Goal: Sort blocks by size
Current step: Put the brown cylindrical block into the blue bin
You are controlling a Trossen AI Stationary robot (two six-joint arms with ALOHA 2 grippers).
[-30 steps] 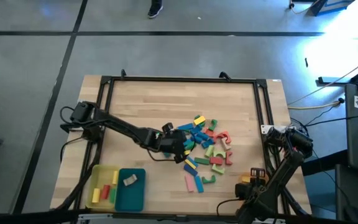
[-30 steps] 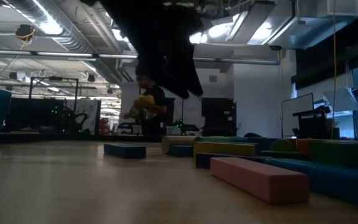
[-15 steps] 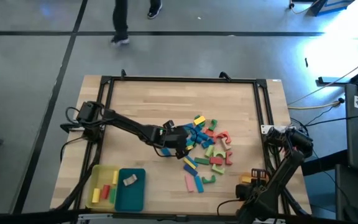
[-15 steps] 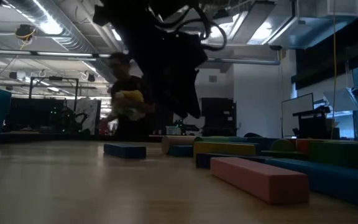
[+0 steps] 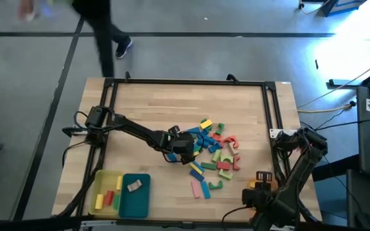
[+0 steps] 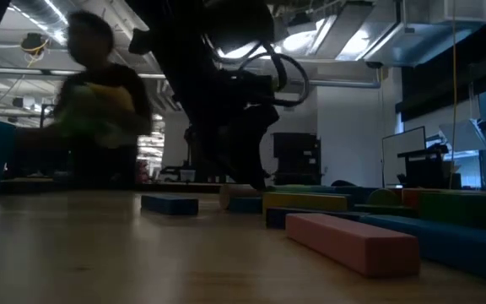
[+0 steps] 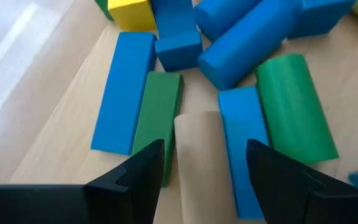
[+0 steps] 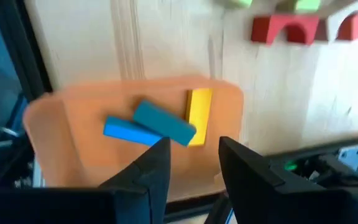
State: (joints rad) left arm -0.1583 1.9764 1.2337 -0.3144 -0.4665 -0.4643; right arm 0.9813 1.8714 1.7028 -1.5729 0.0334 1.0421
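Observation:
The blocks [image 5: 212, 153] lie in a loose pile right of the table's middle, flat on the wood. My left gripper [image 5: 186, 146] is low at the pile's left edge. It is open, and its fingers stand on either side of a tan block [image 7: 201, 158] that lies between a green bar [image 7: 156, 115] and a blue bar [image 7: 246, 134]; I cannot tell whether they touch it. My right gripper [image 8: 194, 144] is open and holds nothing. It hangs above the orange tray [image 8: 92, 118] at the near right, which holds two blue blocks [image 8: 148, 127] and a yellow one [image 8: 198, 112].
A yellow tray [image 5: 106, 191] and a teal tray [image 5: 135, 194] sit at the near left with a few blocks in them. A black frame [image 5: 185, 82] rims the table. Bare wood lies far and left of the pile. A person walks past beyond the far edge.
My left gripper has come down onto the pile's left edge, staying open. My right gripper has risen above the orange tray. The person behind the table has walked toward the left.

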